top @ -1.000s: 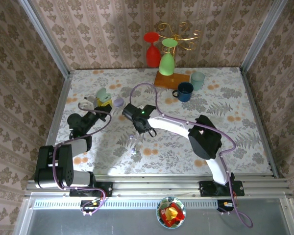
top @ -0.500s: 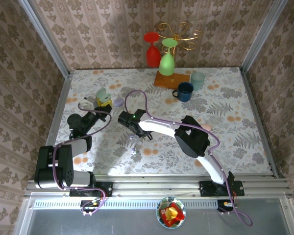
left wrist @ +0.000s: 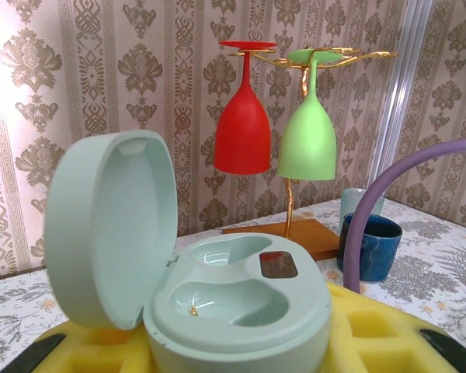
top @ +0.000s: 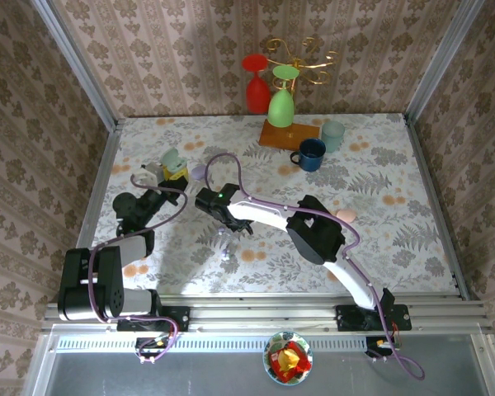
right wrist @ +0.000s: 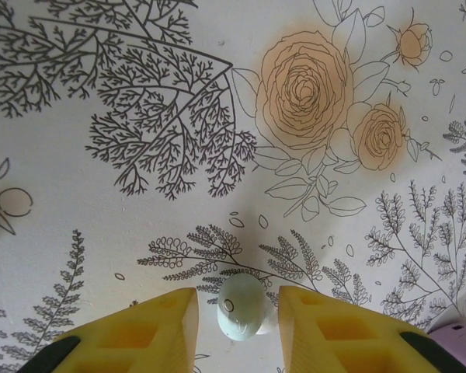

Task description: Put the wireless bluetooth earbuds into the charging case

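Note:
A mint-green charging case (left wrist: 241, 303) stands open with its lid (left wrist: 109, 233) raised to the left and both sockets bare. My left gripper (left wrist: 241, 346) is shut on its base, yellow pads (left wrist: 388, 326) on either side; from above this gripper (top: 167, 171) is at the table's left. One pale mint earbud (right wrist: 241, 307) lies on the flowered cloth. My right gripper (right wrist: 238, 295) hangs straight over the earbud, open, with a narrow gap between each yellow finger (right wrist: 159, 326) and the bud. From above, the right gripper (top: 224, 231) is just right of the left one.
At the back stand a gold rack with a red glass (top: 256, 82) and a green glass (top: 280, 101) on a wooden base (top: 287, 134), plus a blue mug (top: 311, 154) and a pale cup (top: 332, 135). A lilac case (top: 200, 172) lies beside the left gripper. A purple cable (left wrist: 388, 186) arcs nearby.
My right arm has lowered and turned its gripper, and its jaws have narrowed around the earbud. The left arm and the case have not moved.

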Tool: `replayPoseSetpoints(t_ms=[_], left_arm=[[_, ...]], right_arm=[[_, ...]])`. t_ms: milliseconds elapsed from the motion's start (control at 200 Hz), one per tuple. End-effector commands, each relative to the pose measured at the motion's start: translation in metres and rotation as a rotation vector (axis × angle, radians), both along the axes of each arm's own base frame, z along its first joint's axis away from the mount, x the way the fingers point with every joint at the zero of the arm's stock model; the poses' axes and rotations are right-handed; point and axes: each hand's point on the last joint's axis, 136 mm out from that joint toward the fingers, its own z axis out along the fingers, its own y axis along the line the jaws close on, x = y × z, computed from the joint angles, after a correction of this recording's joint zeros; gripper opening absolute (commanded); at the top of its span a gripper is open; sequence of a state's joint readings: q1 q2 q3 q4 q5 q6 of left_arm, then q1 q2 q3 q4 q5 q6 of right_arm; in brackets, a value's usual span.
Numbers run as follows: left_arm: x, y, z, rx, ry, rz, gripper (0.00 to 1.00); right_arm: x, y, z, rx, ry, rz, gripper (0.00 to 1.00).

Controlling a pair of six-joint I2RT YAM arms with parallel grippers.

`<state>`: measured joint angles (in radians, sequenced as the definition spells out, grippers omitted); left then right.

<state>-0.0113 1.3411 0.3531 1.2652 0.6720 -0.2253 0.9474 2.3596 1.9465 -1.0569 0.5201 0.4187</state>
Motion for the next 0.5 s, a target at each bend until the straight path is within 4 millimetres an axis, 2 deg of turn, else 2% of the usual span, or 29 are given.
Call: replayPoseSetpoints(t_ms=[0, 290, 495], left_arm=[[-0.004, 0.004, 0.009, 0.005, -0.044, 0.013, 0.23], [-0.004, 0.004, 0.008, 0.004, -0.038, 0.009, 0.23], [-0.004, 0.002, 0.007, 0.005, -0.037, -0.001, 0.24]], right_arm=[[-0.001, -0.009, -0.002, -0.076, 0.011, 0.019, 0.32], [-0.003, -0.012, -0.012, -0.095, 0.037, 0.023, 0.32], [-0.001, -0.017, -0.019, -0.116, 0.036, 0.018, 0.24]])
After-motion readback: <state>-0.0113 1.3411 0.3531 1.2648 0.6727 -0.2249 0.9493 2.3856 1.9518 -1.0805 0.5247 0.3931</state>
